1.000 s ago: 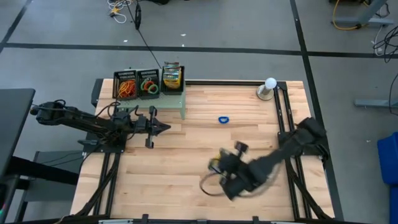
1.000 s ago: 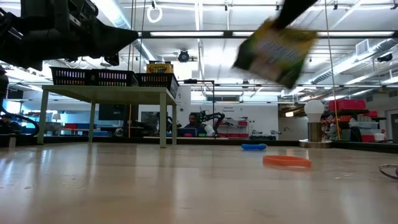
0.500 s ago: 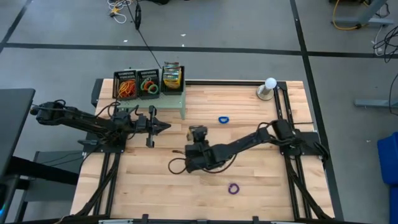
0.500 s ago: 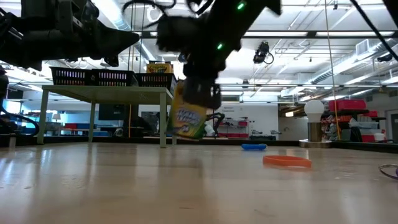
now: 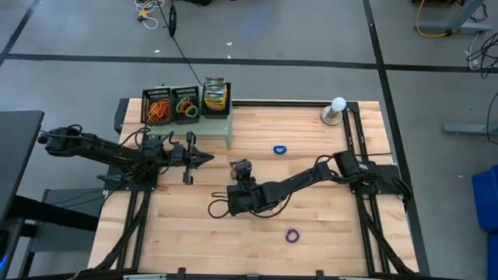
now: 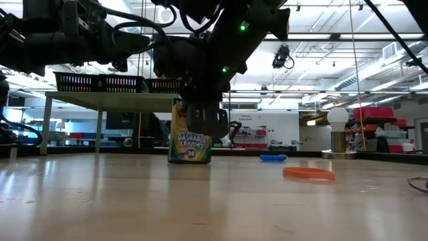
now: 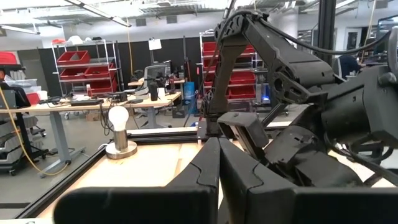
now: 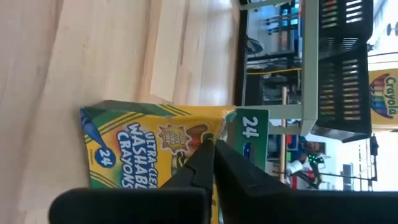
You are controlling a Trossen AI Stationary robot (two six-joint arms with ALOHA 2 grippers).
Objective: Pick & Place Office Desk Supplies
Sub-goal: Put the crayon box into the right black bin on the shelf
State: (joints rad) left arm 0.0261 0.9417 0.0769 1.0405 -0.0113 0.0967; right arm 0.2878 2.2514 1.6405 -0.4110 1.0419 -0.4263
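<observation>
The right gripper [image 5: 233,169] is seen near the table's [image 5: 327,249] middle, low over the wood. Its jaws are closed together, tips meeting in the right wrist view, with the top edge of the crayon box [image 6: 189,138] pinched between the tips. The gripper still holds the box.

In the low view the crayon box is stood upright on the table, long axis vertical, printed front turned toward the low camera, the gripper body partly in front of its top.

The left gripper [image 5: 208,159] is held on the table's left side, above the wood, pointed toward the right arm; its jaws are shut with nothing between them.

A second crayon box [image 5: 215,96] is placed in the mesh tray [image 5: 230,103] nearest the table's middle, on the pale green stand [image 5: 227,134]. Two more mesh trays [image 5: 172,103] beside it are filled with rubber bands [image 5: 159,109].

A blue rubber band [image 5: 280,148] is lain well beyond the right gripper, a purple rubber band [image 5: 292,235] nearer the front edge. An orange rubber band [image 6: 308,173] is seen in the low view.
</observation>
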